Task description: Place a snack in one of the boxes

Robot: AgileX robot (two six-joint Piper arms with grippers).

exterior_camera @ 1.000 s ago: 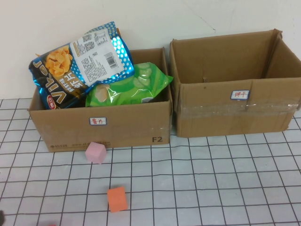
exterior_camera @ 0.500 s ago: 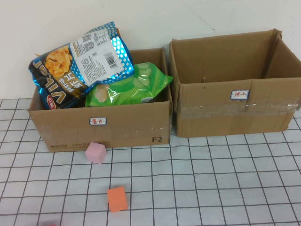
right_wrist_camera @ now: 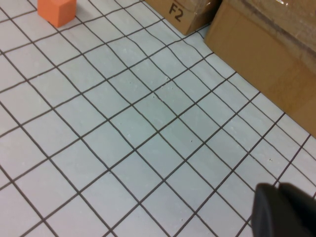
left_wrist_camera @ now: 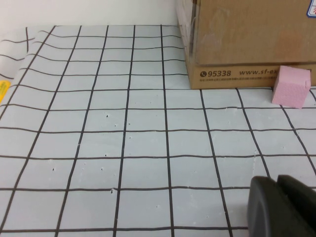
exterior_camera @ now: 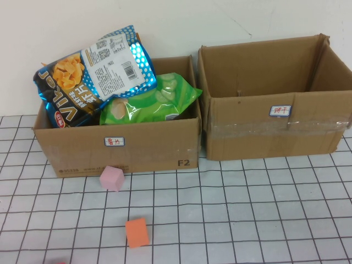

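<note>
The left cardboard box (exterior_camera: 148, 148) holds two snack bags: a dark blue chip bag (exterior_camera: 91, 74) leaning over its left side and a green bag (exterior_camera: 151, 99) beside it. The right cardboard box (exterior_camera: 247, 132) looks empty inside. Neither gripper shows in the high view. In the left wrist view my left gripper (left_wrist_camera: 277, 181) is shut and empty above the grid mat, short of the left box (left_wrist_camera: 247, 34). In the right wrist view my right gripper (right_wrist_camera: 278, 188) is shut and empty above the mat, near the right box (right_wrist_camera: 271, 59).
A pink foam cube (exterior_camera: 112, 177) lies against the left box's front; it also shows in the left wrist view (left_wrist_camera: 291, 86). An orange cube (exterior_camera: 137, 232) lies nearer the front edge, also in the right wrist view (right_wrist_camera: 57, 10). White wall behind the boxes.
A dark bit of the left arm at the high view's bottom-left corner has gone out of view. Boxes, bags and cubes have not moved.
</note>
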